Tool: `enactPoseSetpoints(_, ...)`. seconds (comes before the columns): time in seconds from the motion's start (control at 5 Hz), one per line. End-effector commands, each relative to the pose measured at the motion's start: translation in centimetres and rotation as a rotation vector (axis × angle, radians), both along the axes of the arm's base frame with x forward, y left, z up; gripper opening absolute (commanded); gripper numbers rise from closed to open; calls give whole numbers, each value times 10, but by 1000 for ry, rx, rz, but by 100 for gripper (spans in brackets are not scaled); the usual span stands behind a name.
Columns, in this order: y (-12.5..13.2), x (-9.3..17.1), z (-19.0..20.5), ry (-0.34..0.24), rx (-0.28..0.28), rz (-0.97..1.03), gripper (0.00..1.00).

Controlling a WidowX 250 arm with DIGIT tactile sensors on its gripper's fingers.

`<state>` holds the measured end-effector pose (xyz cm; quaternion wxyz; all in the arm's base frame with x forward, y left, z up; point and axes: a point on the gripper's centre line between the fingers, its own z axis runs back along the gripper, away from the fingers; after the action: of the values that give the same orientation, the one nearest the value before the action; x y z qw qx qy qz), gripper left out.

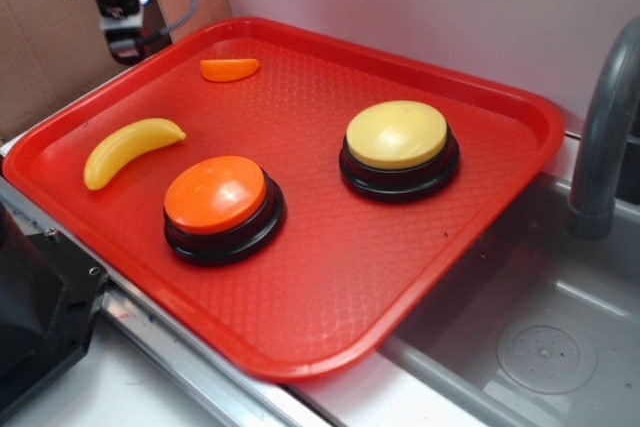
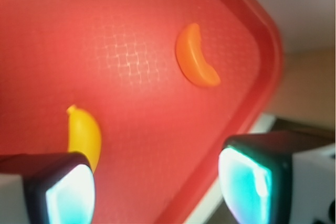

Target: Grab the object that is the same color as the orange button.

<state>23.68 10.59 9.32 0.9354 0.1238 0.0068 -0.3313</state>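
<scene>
The gripper [image 2: 157, 187] is held above the tray's [image 1: 480, 247] far left corner, its two fingers [image 2: 63, 190] spread wide apart with nothing between them. In the wrist view, one finger is seen over the tray floor and the other over the rim and beyond it. The orange slice [image 1: 229, 69] is found nearest the gripper, lying flat on the tray floor close to the far rim by that same corner, untouched and apart from everything else. A yellow banana [image 1: 128, 149] is laid near the left rim, a little nearer the front than the slice. The orange button [image 1: 221, 205] is set further in, toward the middle of the tray, just beside the banana's tip. A yellow button [image 1: 398, 147] is placed nearer the right rim. A grey sink [image 1: 540, 347] with a faucet [image 1: 605, 127] is seen past the tray's right edge.
</scene>
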Motion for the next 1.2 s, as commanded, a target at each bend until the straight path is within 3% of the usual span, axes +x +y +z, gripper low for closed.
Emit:
enactPoseSetpoints(0.0,13,61,-7,-34,67,-39,100)
enactPoseSetpoints(0.2,25,70,-17,-10,72,-56,100)
enactPoseSetpoints(0.4,23,71,-34,35,41,-87,100)
enactPoseSetpoints(0.8,10,75,-61,44,38,-82,100)
enactPoseSetpoints(1.0,15,80,-63,16,31,-41,100)
